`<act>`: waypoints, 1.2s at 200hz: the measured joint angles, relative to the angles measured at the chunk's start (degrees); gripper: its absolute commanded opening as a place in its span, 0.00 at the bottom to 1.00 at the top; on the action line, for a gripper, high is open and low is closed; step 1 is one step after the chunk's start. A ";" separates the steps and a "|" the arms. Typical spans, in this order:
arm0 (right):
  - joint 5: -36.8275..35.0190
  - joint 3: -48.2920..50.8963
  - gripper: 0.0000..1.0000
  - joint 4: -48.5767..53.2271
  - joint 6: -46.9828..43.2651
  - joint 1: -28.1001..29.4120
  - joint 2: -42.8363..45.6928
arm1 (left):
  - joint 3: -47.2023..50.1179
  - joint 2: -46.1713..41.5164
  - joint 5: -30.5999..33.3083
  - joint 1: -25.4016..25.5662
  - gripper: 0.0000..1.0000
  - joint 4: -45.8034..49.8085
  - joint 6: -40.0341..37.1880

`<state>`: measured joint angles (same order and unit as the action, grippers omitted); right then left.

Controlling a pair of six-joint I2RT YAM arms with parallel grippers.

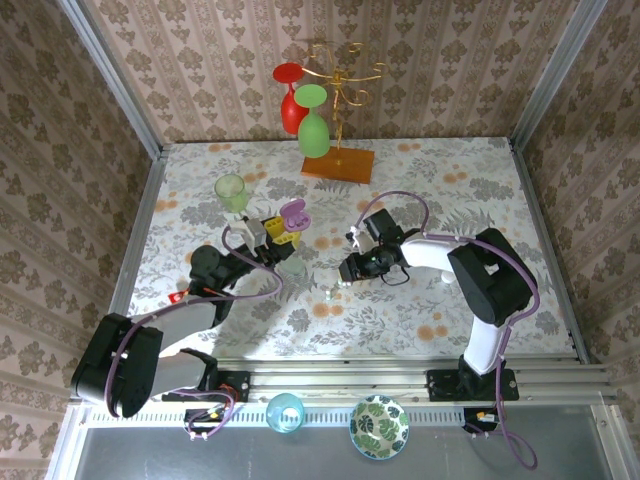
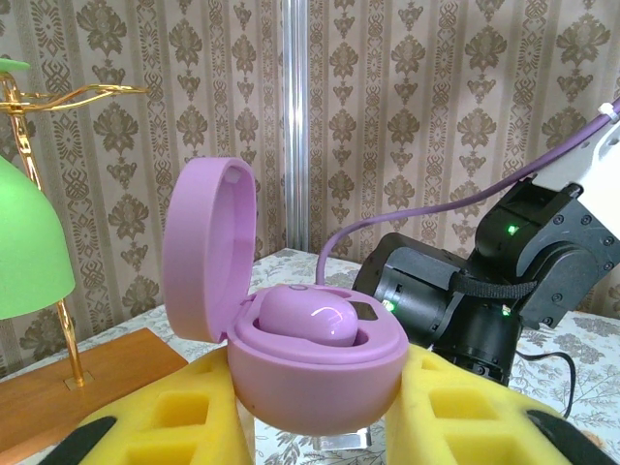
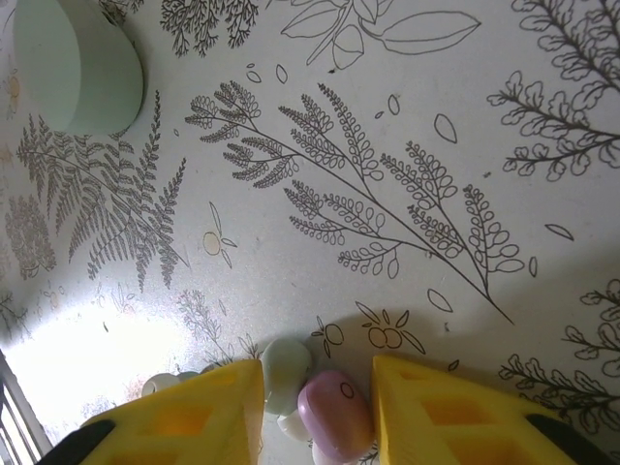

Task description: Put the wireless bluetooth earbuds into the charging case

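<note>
Each arm is built from black joint housings joined by smooth white links. The left arm [image 1: 190, 325] and the right arm [image 1: 470, 270] are each fitted with a black base plate [image 1: 485, 383] bolted to a silver aluminium rail [image 1: 400, 372]. A purple cable [image 1: 533, 300] is routed along the outside of each arm. The black housings of the right arm carry small green indicator lights [image 2: 511, 230]. The left gripper [image 2: 320, 387] and the right gripper [image 3: 318, 387] have yellow fingers [image 3: 446, 412] with recessed rectangular pockets and black roots.
</note>
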<state>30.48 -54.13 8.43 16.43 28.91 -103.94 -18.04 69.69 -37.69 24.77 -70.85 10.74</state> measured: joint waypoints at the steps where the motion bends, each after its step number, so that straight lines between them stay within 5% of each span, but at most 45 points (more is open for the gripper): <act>1: 0.00 0.02 0.33 -0.02 0.00 0.00 0.02 | 0.00 0.00 0.00 0.00 0.18 0.00 0.00; 105: 1.46 3.52 0.32 -1.84 0.24 0.02 2.01 | 0.00 0.00 0.02 0.02 0.18 0.00 0.00; 186: 1.40 4.22 0.21 -2.14 0.44 0.11 2.27 | 0.00 0.35 0.02 0.37 0.18 -0.07 0.00; 240: -2.78 4.81 0.19 1.46 0.42 0.39 8.92 | 0.00 0.59 0.02 0.37 0.18 -0.15 0.00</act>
<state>27.70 -49.32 9.89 16.84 29.30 -95.02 -18.04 70.28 -37.67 25.15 -71.00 10.74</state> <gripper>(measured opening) 0.193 0.314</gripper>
